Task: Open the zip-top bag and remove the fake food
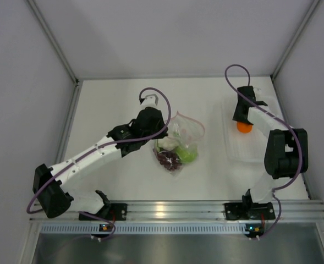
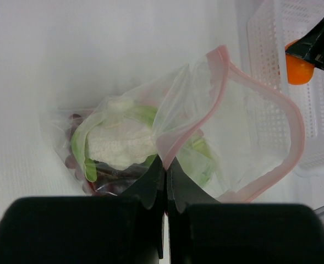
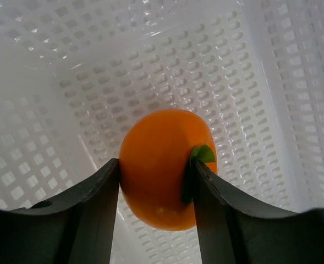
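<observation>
My right gripper [image 3: 156, 168], black; orange fruit [image 3: 162, 143] with green top; tray [image 3: 68, 82], white, grid-perforated; zip-top bag [image 2: 244, 137], clear, pink-edged; desk [image 2: 68, 55], white.

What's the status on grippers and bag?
Left gripper shut on clear crinkly zip-top bag, pink-strip mouth open. Right gripper half open around orange toy fruit, over white perforated tray. Nothing in the way.
</observation>
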